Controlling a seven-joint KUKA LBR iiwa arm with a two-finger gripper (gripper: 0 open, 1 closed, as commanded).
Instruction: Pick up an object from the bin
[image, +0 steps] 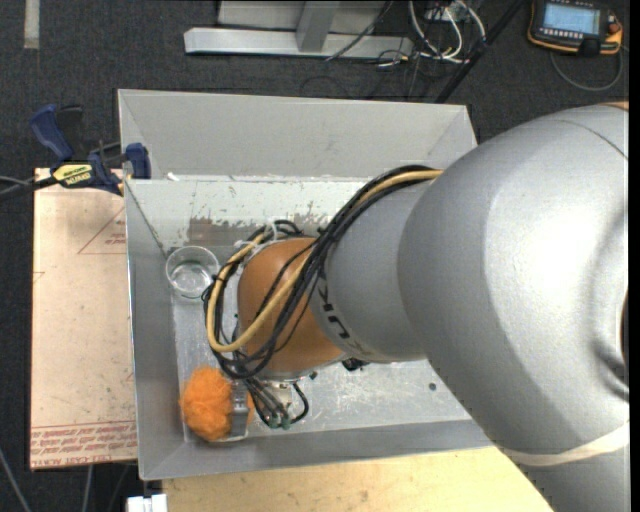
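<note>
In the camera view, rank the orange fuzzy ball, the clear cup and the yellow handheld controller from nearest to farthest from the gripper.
1. Orange fuzzy ball: right beside the gripper, lower-left corner of the bin.
2. Clear cup: bin floor, upper left.
3. Yellow handheld controller: outside the bin, top right.

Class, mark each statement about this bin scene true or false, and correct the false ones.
1. A fuzzy orange ball lies in the lower-left corner of the bin. True.
2. The clear cup rests on the ball. False: it stands apart, farther up by the left wall.
3. The arm enters from the left. False: it enters from the right.
4. The gripper is low beside the ball. True.
</note>
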